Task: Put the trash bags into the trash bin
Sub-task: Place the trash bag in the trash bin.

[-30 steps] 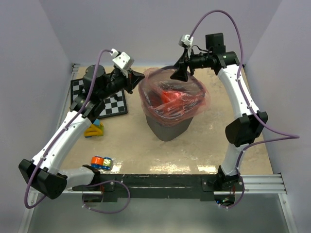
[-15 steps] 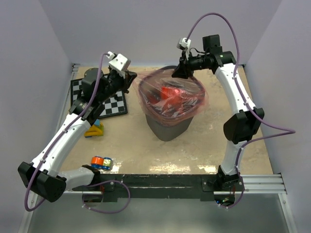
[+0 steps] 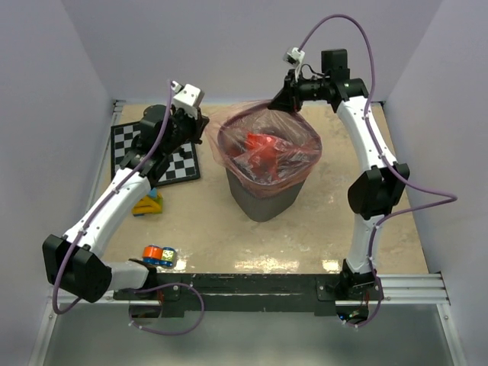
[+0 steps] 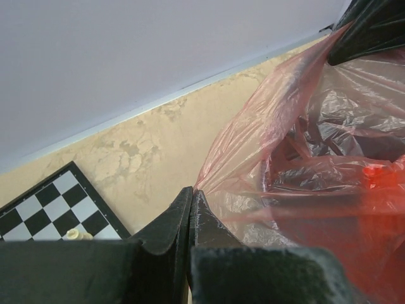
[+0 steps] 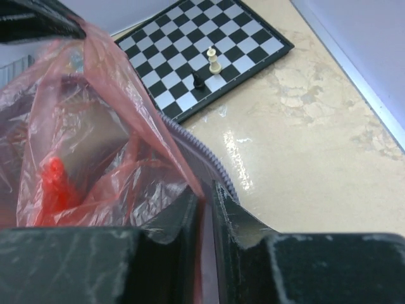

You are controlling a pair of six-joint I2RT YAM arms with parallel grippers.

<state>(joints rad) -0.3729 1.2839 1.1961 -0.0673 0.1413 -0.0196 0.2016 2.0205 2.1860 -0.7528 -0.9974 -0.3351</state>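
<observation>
Right fingers (image 5: 235, 212) have closed on the trash bag (image 3: 268, 152) rim, left fingers (image 4: 174, 218) pinching opposite.

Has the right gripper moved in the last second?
Yes. The right gripper, pinching the trash bag, has drawn back from over the far rim of the trash bin toward the back wall.

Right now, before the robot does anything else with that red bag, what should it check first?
1. Left gripper shut on the trash bag edge: ok.
2. Right gripper pinching the film on the opposite side: ok.
3. Bag mouth spread open above the trash bin: ok.
4. Bin standing upright: ok.
5. Film hooked over the rim all round: cannot tell.
</observation>
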